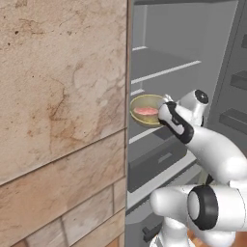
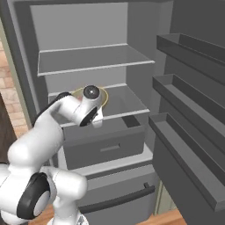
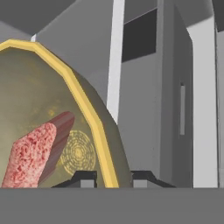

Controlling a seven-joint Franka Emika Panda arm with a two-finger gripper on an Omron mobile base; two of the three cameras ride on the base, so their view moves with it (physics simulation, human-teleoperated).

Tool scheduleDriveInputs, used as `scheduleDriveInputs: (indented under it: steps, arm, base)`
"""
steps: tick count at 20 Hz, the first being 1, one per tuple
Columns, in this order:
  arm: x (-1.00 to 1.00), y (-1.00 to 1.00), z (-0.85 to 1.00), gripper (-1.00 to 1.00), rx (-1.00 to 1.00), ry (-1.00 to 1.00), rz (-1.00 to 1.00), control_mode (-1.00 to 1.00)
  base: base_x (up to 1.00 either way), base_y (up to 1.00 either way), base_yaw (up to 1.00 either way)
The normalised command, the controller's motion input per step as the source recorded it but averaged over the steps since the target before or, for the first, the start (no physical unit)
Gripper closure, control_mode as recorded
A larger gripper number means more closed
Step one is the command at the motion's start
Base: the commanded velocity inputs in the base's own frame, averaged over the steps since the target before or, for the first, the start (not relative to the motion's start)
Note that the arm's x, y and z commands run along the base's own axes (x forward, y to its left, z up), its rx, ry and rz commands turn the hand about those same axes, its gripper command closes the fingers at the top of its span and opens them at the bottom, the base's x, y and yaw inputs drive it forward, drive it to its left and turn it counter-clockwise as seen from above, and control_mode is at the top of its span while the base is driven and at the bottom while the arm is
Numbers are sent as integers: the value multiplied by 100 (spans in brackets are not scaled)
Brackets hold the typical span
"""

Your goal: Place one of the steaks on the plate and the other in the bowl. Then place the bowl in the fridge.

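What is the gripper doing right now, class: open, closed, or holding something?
Gripper: closed on the rim of the bowl, which has a steak inside.

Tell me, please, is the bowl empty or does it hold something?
Not empty: a pink steak lies inside the bowl, seen at the open fridge.

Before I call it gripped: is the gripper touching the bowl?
Touching. In the hand view the gripper has one fingertip on each side of the bowl rim, clamping it.
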Motion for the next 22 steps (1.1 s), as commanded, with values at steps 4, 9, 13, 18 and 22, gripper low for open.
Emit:
scheduleDriveInputs:
  steps: [4, 9, 13, 18, 22]
  arm:
    - [45, 6, -25, 100, 0, 0, 0, -100]
    - [45, 11, -29, 100, 0, 0, 0, -100]
    - [43, 10, -26, 100, 0, 0, 0, -100]
    - [40, 14, -21, 100, 0, 0, 0, -100]
    - [55, 17, -19, 100, 0, 0, 0, -100]
  base:
    - [0, 0, 0]
    - [0, 0, 0]
    - [0, 0, 0]
    - [0, 0, 0]
    - [0, 0, 0]
